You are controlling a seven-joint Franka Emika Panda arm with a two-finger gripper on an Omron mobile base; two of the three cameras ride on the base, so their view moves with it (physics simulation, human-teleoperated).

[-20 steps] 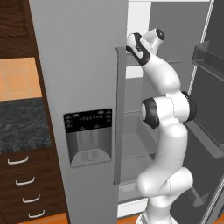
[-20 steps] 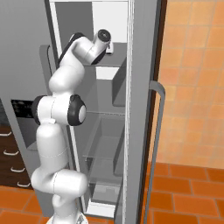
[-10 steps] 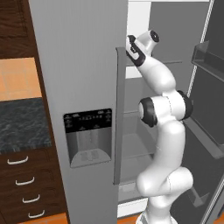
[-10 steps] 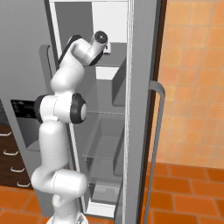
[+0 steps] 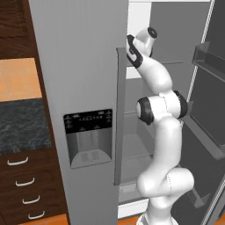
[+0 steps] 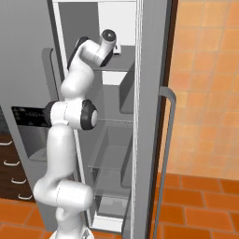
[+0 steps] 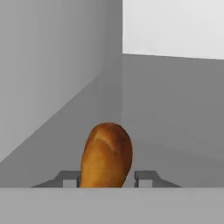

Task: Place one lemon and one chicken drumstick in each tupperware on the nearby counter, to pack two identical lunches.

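One chicken drumstick point(image 7: 106, 155) sits between the tool point(image 7: 107, 178) fingers; contact cannot be told, so it could be dropped if lifted early.

Drumstick point(image 7: 106, 154) between jaws, inside fridge point(image 5: 79, 66)
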